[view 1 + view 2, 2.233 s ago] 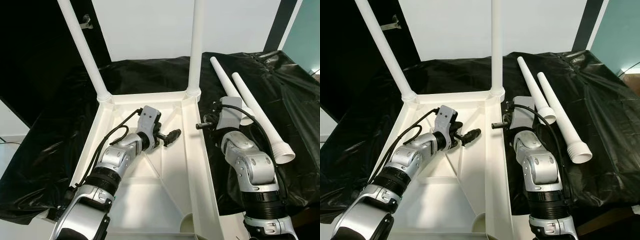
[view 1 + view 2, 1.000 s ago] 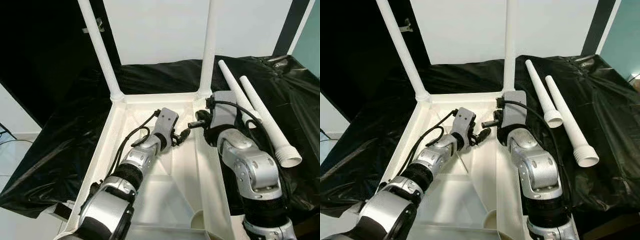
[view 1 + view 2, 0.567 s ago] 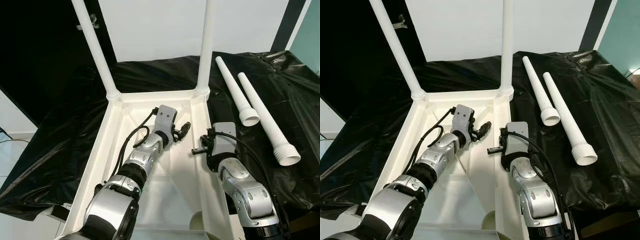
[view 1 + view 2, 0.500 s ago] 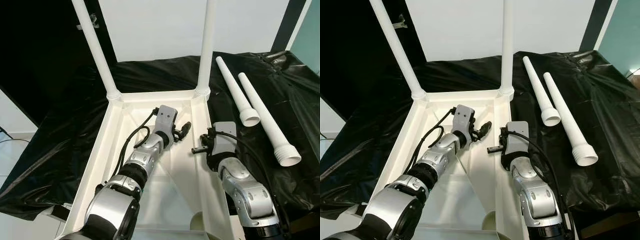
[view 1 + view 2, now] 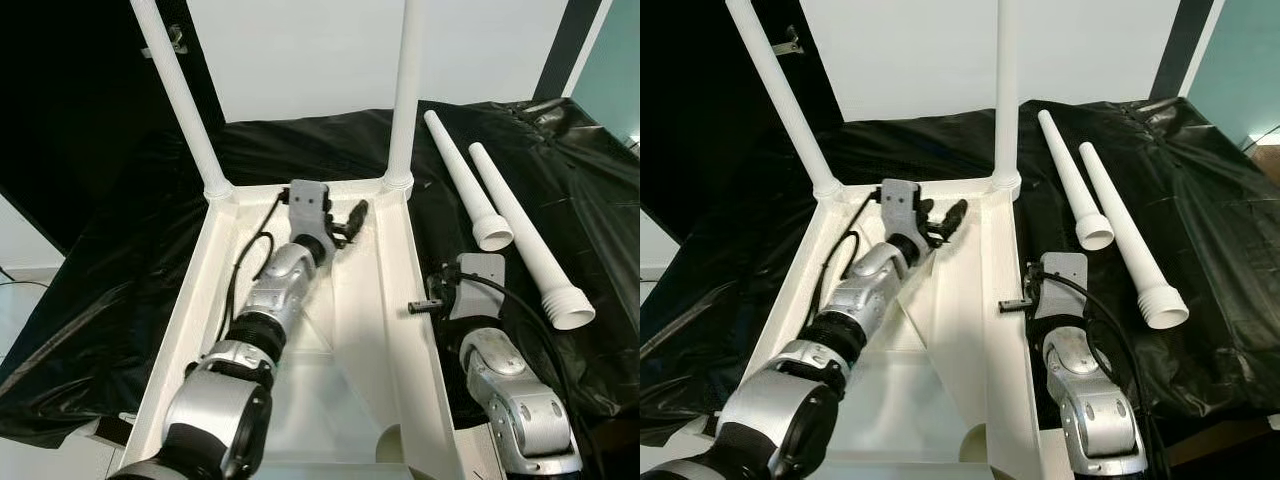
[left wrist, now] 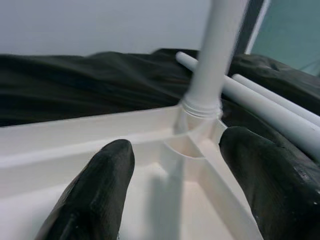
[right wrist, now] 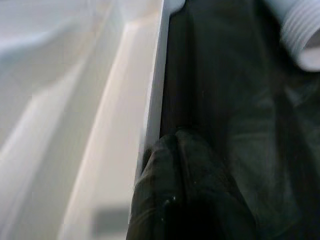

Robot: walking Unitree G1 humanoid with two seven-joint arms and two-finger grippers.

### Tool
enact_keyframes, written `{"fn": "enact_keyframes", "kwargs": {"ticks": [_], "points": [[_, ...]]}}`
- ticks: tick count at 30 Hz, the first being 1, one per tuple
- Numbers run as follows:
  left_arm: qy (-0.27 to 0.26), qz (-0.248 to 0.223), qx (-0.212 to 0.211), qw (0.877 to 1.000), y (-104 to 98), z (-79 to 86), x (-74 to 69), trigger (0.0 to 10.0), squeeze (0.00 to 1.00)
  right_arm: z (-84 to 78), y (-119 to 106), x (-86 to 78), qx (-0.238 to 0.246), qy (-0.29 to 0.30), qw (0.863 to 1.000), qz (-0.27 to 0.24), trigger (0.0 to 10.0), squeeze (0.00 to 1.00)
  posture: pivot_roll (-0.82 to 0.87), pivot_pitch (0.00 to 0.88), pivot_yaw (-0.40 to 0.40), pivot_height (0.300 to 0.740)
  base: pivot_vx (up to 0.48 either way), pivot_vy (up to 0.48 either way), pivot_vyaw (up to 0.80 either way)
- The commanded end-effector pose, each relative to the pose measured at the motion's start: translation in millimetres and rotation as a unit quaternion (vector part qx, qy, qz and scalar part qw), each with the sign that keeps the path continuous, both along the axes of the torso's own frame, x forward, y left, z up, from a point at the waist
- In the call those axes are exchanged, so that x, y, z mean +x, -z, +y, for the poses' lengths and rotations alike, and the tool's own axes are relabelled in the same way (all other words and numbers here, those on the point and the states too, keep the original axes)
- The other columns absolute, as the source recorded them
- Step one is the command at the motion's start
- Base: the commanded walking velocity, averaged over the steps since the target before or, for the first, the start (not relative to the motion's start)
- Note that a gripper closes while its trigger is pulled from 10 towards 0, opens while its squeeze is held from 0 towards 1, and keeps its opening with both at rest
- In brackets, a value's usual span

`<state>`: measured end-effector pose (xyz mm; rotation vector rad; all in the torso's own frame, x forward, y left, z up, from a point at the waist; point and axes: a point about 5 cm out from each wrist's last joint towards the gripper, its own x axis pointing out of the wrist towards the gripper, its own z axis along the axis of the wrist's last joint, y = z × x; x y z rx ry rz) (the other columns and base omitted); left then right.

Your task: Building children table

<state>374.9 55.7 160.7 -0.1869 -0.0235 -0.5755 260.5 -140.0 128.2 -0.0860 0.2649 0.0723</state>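
The white plastic children's tabletop (image 5: pixel 390 330) lies upside down on the counter covered in black plastic sheeting (image 5: pixel 120 280). Two white tubular legs are already fitted upright in the far corner sockets: the far-left leg (image 5: pixel 180 100) and the far-right leg (image 5: pixel 403 90). Two loose white tapered legs (image 5: pixel 500 230) lie side by side on the sheeting, to the right of the tabletop and apart from it. The near-right corner socket (image 5: pixel 388 442) is seen empty.

The left hand (image 5: pixel 350 217) is held inside the tabletop near the far-right corner. In the left wrist view its fingers (image 6: pixel 97 190) are spread, with the base of the fitted leg (image 6: pixel 202 102) framed between them and nothing gripped. The right hand (image 5: pixel 418 306) is positioned over the tabletop's right rim. Whether its fingers are spread or pressed together cannot be told.

The step in hand is judged to be the checking or seating of the far-right leg. The task appears roughly half complete. For the next move, a loose leg must be grasped near its threaded end and brought upright over an empty near socket.
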Motion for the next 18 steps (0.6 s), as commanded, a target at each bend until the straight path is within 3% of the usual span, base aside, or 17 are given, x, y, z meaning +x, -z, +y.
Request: {"fn": "enact_keyframes", "kwargs": {"ticks": [1, 3, 5, 10, 18], "points": [[0.041, 0.007, 0.018, 0.999, 7.6, 3.4, -3.8, 10.0, 0.00, 5.6, 4.7, 4.1, 0.001, -0.024, 0.999, 0.022, 10.0, 0.00, -0.14, 0.010, 0.090, 0.740, 0.000, 0.000, 0.00], [0.044, 0.019, 0.066, 0.997, 15.6, 9.3, -5.0, 10.0, 0.00, 9.2, 3.7, 12.3, 0.010, -0.049, 0.998, 0.037, 10.0, 0.00, -0.13, 0.008, 0.076, 0.740, 0.000, 0.000, 0.00], [0.050, 0.027, 0.087, 0.995, 19.4, 11.0, -6.2, 10.0, 0.00, 10.0, 1.8, 15.9, 0.017, -0.057, 0.997, 0.040, 10.0, 0.00, -0.12, 0.007, 0.074, 0.740, 0.000, 0.000, 0.00], [0.056, 0.066, 0.076, 0.993, 24.4, 13.4, -8.6, 10.0, 0.00, 3.6, 2.8, 25.3, 0.030, -0.046, 0.997, 0.062, 10.0, 0.00, -0.10, 0.003, 0.058, 0.740, 0.000, 0.000, 0.00], [0.060, 0.059, 0.094, 0.992, 26.8, 8.7, -11.6, 10.0, 0.00, -1.7, 6.0, 49.9, -0.010, -0.019, 0.999, 0.037, 10.0, 0.00, -0.11, 0.001, 0.063, 0.740, 0.000, 0.000, 0.00]]}}
